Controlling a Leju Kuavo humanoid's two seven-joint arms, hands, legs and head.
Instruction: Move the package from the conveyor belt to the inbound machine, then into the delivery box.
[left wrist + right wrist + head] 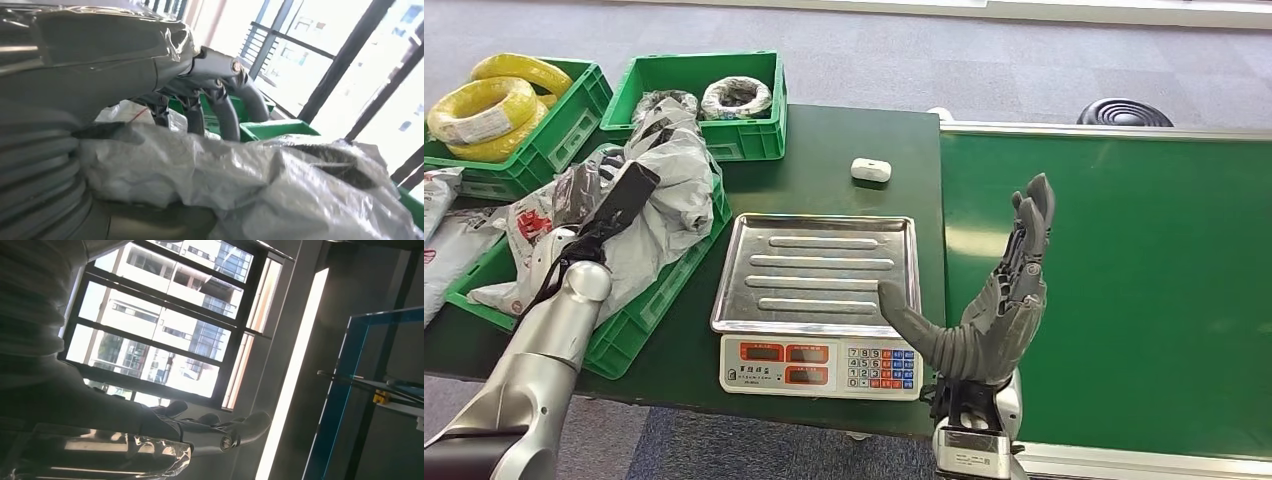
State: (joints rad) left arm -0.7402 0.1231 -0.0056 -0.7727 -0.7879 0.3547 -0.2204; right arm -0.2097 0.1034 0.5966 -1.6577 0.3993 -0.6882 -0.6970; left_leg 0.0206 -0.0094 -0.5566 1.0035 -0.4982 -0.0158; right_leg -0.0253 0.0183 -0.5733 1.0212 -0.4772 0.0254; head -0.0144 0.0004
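Head view: left hand (609,215) down in green box (639,315), left of frame, fingers curled on grey bag (669,195). Right hand (994,300) up, fingers spread, holding nothing, by belt (1124,280).

Logistics/parcel-sorting demo setup indoors: green conveyor belt (1114,280) butted against a dark green table (824,150) with a weighing scale (819,300), green plastic crates (709,105) of cable coils and bagged parcels, grey carpet floor (924,50), big windows (165,335) facing other buildings.
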